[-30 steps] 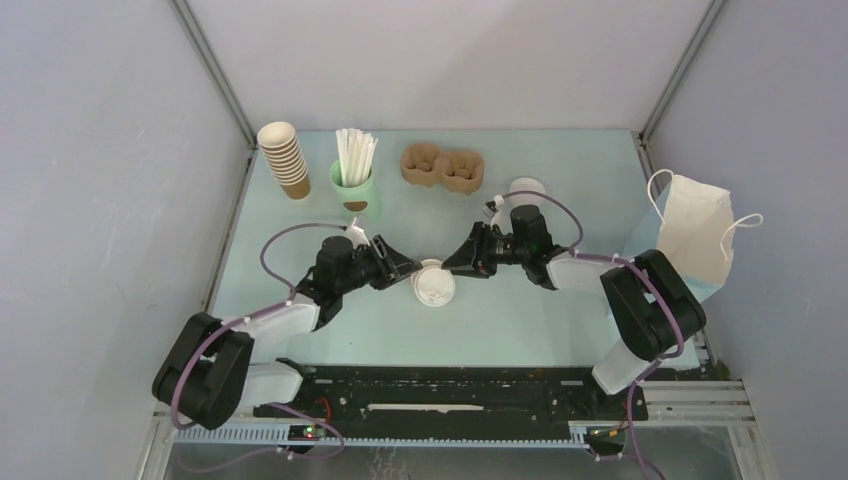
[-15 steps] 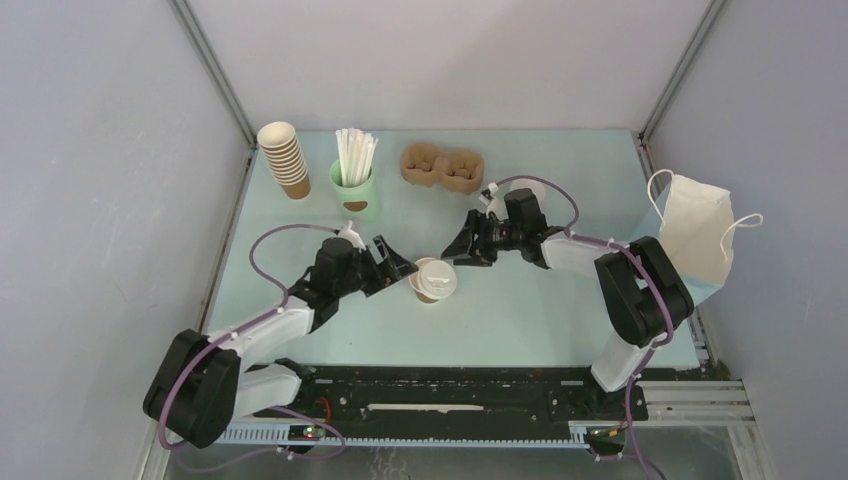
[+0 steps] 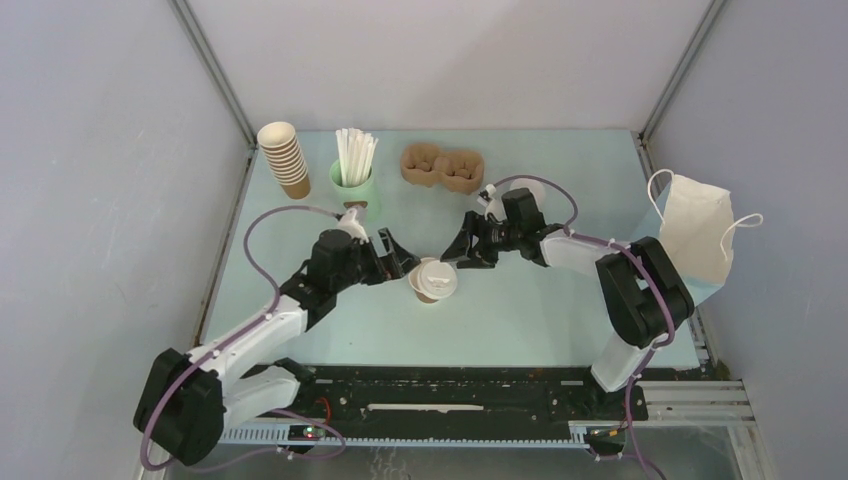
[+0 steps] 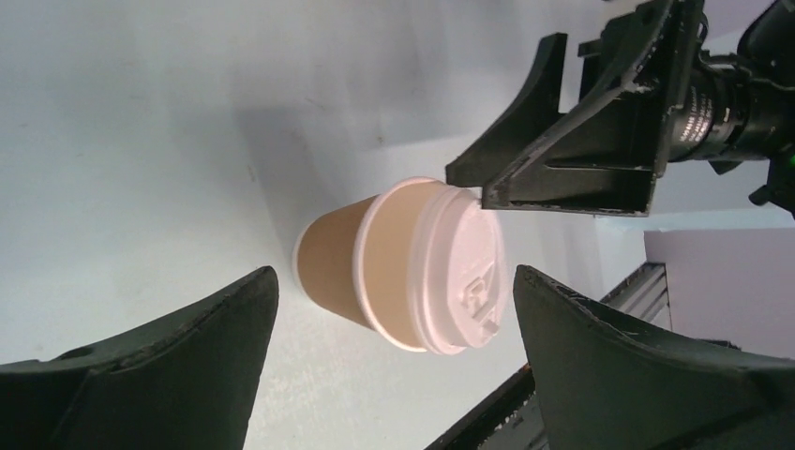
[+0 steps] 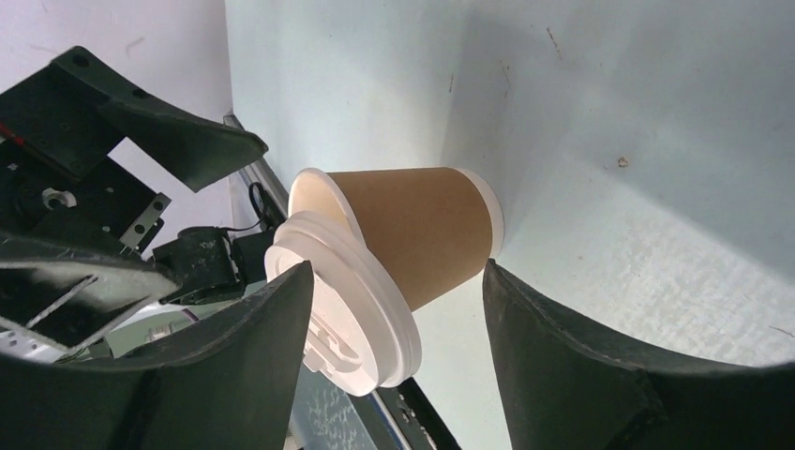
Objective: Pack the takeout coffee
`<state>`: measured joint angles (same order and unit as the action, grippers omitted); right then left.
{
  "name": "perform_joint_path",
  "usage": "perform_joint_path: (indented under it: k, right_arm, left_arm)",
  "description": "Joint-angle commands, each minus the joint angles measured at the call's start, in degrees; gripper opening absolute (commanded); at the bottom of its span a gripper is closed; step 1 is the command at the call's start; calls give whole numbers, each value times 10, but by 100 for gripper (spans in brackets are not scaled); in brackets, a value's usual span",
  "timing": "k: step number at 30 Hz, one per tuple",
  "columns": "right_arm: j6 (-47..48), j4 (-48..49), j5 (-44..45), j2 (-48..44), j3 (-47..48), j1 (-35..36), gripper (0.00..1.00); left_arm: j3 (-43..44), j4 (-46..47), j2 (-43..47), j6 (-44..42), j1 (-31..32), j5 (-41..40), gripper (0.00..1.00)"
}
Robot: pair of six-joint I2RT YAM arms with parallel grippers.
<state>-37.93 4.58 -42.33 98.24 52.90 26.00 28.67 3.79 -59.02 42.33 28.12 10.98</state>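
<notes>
We see the takeout coffee (image 3: 432,281) standing on its base near the ctr of the table (image 3: 520,320), gripped by neither arm. Its white lid (image 5: 361,305) sits crooked. In the right wrist cam an arc of the paper rim shows bare beside it, so we read the lid as not fully seated.

The left gripper (image 3: 405,258) is at abt 10 o'clk from the cup, low and close, jaws spread wide. In its own cam the two fingers (image 4: 187,366) flank the cup w/ bare table showing on either side, and nothing is pinched.

The right gripper (image 3: 452,250) is at abt 1 o'clk from the cup, jaws also spread. In its wrist cam the cup lies btwn its fingers (image 5: 581,356). From the left wrist cam one right fingertip comes up to the lid's edge, and we can't tell if it touches.

Other items, clocked from the cup:
- Pulp carrier (image 3: 443,167) at 12 o'clk, near the far edge.
- Mint-green cup of straws (image 3: 354,185) at 11 o'clk.
- Stack of lidless brown cups (image 3: 284,158) at abt 10 o'clk, just left of the straws.
- White paper bag (image 3: 697,228) w/ handles at abt 3 o'clk, upright at the table's right edge.
</notes>
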Motion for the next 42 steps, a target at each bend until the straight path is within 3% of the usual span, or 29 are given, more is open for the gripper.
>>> perform_joint_path:
  k: [1,9,19,27,42]
  right_arm:
    - [31,-26,12,-38,22,-2,77]
    - [45,-43,8,-53,21,-7,81]
    - [76,-108,-5,-86,19,-4,82]
    - [73,-99,-5,-117,-26,14,82]
    - [41,-68,42,-110,-17,49,56]
  left_arm:
    - [64,-20,-46,-52,25,29,100]
    - [91,-34,-96,-64,41,30,98]
    - [98,-56,-108,-61,45,13,81]
    - [87,-54,-98,-45,46,-9,69]
    - [71,-16,-81,-23,46,3,66]
